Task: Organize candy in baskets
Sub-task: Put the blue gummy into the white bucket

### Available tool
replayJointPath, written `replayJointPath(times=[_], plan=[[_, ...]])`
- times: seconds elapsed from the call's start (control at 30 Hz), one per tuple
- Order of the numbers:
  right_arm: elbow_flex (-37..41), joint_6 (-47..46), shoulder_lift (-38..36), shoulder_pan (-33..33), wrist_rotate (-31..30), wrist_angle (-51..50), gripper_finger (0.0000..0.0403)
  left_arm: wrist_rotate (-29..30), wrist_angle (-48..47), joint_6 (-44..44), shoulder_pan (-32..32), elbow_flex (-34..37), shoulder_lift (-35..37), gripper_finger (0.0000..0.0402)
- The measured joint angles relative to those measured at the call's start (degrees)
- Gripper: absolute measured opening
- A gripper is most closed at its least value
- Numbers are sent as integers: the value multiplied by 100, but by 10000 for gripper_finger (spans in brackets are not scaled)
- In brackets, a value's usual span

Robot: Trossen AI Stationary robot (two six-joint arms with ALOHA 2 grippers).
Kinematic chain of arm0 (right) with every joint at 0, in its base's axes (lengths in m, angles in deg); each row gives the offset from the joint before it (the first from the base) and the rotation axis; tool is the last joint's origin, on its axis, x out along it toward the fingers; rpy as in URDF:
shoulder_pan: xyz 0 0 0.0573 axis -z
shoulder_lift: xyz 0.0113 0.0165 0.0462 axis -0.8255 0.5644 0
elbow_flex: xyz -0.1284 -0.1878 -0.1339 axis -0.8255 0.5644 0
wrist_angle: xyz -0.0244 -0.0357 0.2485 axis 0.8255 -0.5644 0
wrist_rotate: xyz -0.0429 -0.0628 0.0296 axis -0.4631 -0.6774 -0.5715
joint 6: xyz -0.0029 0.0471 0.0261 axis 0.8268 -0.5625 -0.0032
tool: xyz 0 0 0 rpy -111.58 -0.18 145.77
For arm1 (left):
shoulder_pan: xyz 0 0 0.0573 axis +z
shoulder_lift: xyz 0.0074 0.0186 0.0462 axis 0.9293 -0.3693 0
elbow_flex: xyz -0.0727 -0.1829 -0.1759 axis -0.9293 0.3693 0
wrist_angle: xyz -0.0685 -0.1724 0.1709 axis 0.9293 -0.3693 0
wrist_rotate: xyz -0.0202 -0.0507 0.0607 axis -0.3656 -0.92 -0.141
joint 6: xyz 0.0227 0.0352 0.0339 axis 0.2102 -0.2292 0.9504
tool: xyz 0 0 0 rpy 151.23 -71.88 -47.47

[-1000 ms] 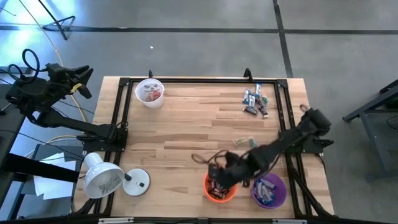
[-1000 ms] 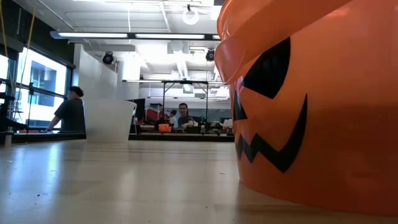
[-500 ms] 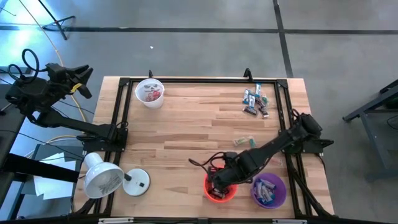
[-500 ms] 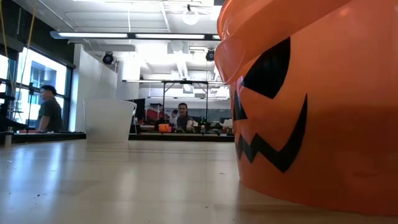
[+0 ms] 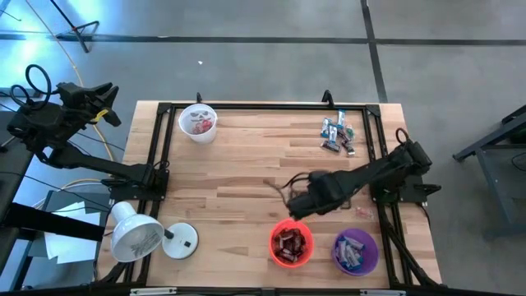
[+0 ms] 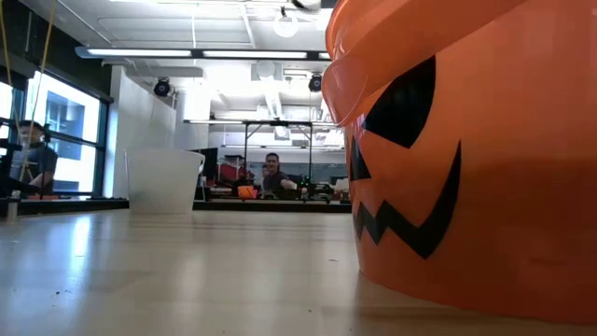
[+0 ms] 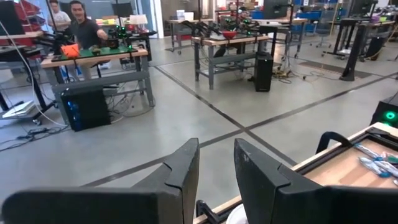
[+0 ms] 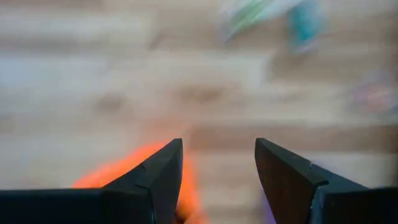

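The orange basket (image 5: 291,244) with dark brown candy and the purple basket (image 5: 355,252) with candy stand at the table's near right. The white basket (image 5: 197,122) stands at the far left. A loose candy pile (image 5: 338,136) lies at the far right, and one piece (image 5: 362,212) lies by the right arm. My right gripper (image 5: 296,203) hangs open over bare wood just beyond the orange basket (image 8: 134,175), pointing down, with nothing between its fingers (image 8: 219,146). My left gripper (image 7: 216,149) is parked off the table's left side (image 5: 100,100), open and holding nothing.
A white dome lamp (image 5: 138,234) with a round base (image 5: 182,240) stands at the near left corner. A black frame (image 5: 246,105) runs around the table. In the low view the orange basket (image 6: 466,159) fills the right side. People work at benches in the room behind.
My right gripper has moved from over the orange basket toward the table's far edge, tipping until it points straight down over bare wood. The orange basket's contents now show uncovered. My left arm has kept still.
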Motion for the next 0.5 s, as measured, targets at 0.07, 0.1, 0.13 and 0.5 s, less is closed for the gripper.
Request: replayJointPath(times=[0.07, 0.1, 0.13, 0.5], plan=[[16, -182, -19, 101, -202, -682, 195, 0, 1, -27, 0, 0, 0, 88], [51, -247, -17, 157, -241, -930, 195, 1, 2, -79, 0, 0, 0, 88], [124, -242, -17, 218, -249, -976, 195, 3, 2, -135, 0, 0, 0, 88], [1670, 1066, -344, 890, 210, -897, 194, 162, 139, -164, 0, 0, 0, 88]])
